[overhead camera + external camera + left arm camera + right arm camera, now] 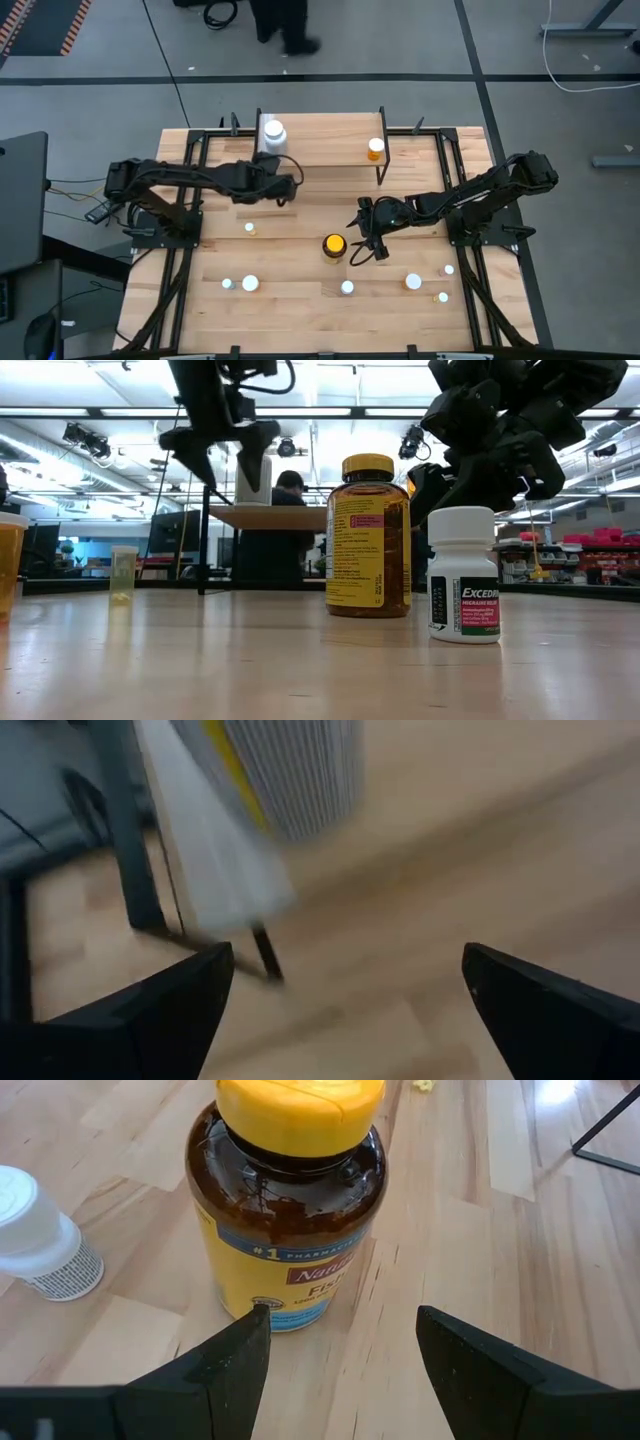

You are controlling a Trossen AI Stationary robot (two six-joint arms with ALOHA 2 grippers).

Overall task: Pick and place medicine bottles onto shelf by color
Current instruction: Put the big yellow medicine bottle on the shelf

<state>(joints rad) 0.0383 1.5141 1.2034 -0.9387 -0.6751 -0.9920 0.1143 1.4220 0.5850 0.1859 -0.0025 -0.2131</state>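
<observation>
Excedrin bottle (464, 575) and yellow-capped amber bottle (368, 536), centre frame.
Left hand (284, 186) open beside the shelf (330, 148); right hand (340, 1342) open at amber bottle.

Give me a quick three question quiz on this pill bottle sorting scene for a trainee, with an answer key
1. True or false: the shelf already carries a white bottle at one end and an orange bottle at the other.
2. Which gripper faces the large amber bottle? A) left gripper B) right gripper
3. Fill in: the large amber bottle's cap is ____.

Key
1. True.
2. B. The right gripper has its jaws open just short of that bottle; the left gripper sits open beside the shelf near the white bottle.
3. Yellow.
</observation>
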